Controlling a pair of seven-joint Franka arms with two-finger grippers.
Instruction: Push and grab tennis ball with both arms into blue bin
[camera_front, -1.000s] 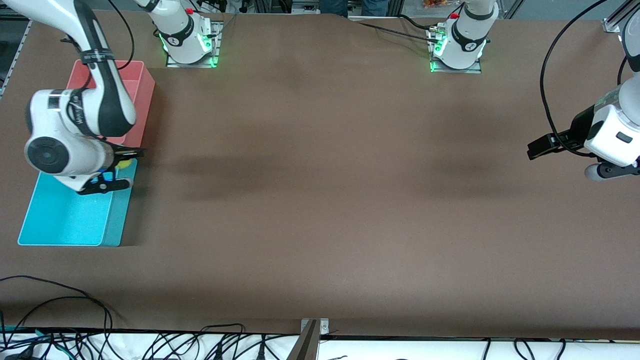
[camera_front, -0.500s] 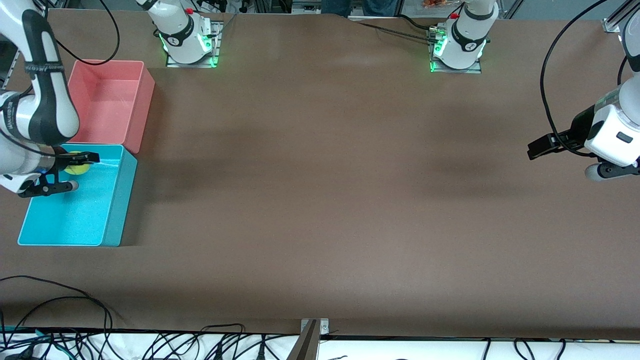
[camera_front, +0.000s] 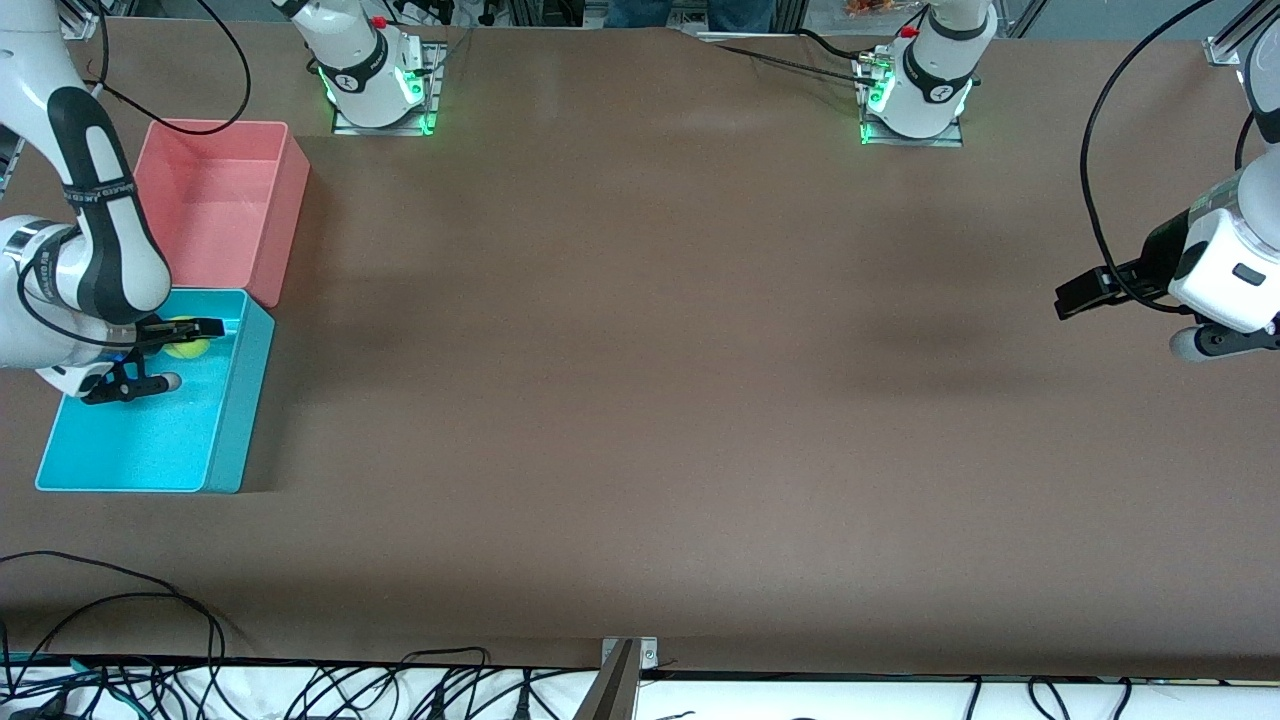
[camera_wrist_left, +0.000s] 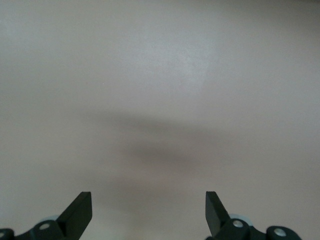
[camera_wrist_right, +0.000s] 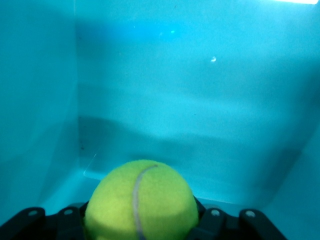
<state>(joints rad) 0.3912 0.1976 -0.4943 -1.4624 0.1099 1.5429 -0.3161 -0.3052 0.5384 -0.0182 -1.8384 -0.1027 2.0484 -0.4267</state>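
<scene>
The tennis ball (camera_front: 187, 342) is held in my right gripper (camera_front: 190, 338), which is shut on it just inside the blue bin (camera_front: 238, 420), at the end next to the pink bin. In the right wrist view the ball (camera_wrist_right: 140, 200) fills the space between the jaws of the right gripper (camera_wrist_right: 140, 220), with the bin's cyan walls and floor (camera_wrist_right: 200, 100) close around it. My left gripper (camera_front: 1078, 296) waits open and empty in the air over bare table at the left arm's end. It also shows in the left wrist view (camera_wrist_left: 147, 215).
A pink bin (camera_front: 282, 200) stands against the blue bin, farther from the front camera. Cables run along the table's front edge (camera_front: 300, 690). The brown tabletop (camera_front: 650, 350) lies between the arms.
My right gripper has carried the ball from the blue bin's wall in over its floor, then shifted a little back toward the table's middle. The left arm has not moved.
</scene>
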